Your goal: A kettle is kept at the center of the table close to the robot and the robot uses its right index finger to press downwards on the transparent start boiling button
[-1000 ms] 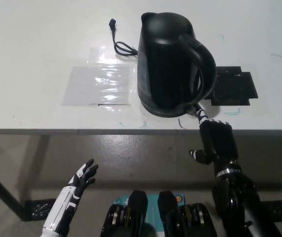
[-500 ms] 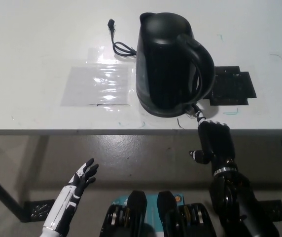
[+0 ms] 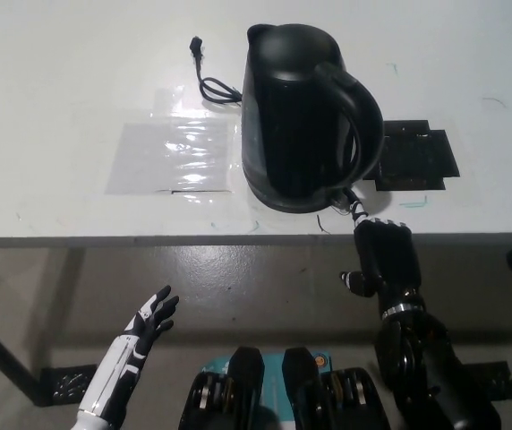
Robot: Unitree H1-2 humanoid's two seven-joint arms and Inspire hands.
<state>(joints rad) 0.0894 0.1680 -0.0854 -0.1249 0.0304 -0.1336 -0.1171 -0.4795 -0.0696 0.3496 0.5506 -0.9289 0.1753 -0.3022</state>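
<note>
The black electric kettle (image 3: 302,116) stands near the desk's (image 3: 77,81) front edge. The right hand (image 3: 379,255), fingers curled with one extended, touches its base switch; rigid, heavy plastic needs only downward pressure. The left hand (image 3: 149,321) rests spread, empty, below.

A white left hand (image 3: 149,318) with black fingers is being shown; the right hand (image 3: 383,255) is black, silver-ringed at the wrist.

Black kettle (image 3: 301,116) | upright, lid closed | centre of white table (image 3: 77,81), near front edge | handle facing right
</note>
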